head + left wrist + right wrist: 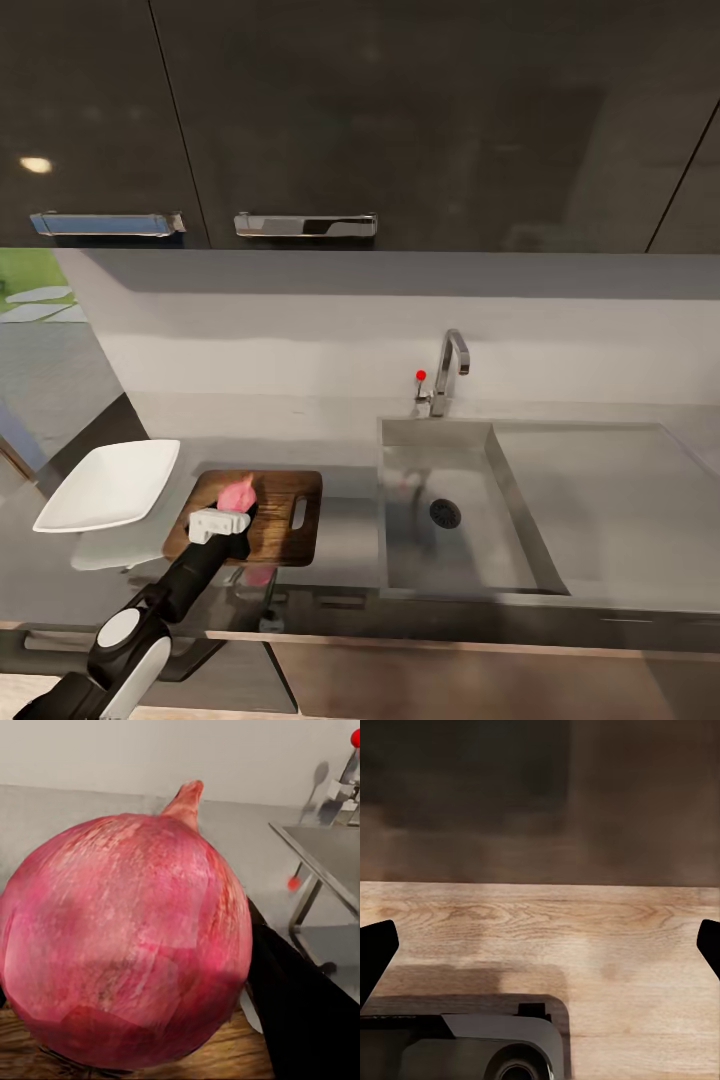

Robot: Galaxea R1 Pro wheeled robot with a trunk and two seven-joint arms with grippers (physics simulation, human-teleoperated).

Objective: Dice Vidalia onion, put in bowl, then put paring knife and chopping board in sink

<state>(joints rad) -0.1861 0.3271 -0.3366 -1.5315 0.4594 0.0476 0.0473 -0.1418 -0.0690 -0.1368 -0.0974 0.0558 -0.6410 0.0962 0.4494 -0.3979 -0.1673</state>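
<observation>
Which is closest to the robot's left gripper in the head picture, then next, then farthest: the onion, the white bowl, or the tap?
1. Vidalia onion: right at the left gripper, over the chopping board.
2. Bowl: on the countertop, left of the board.
3. Tap: far right, behind the sink.

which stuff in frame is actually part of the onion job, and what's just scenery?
Part of the job:
- Vidalia onion, over the chopping board, at the left gripper
- bowl, beside the board
- sink, basin empty
- countertop

Just there:
- tap with red knob
- upper cabinets and their handles
</observation>
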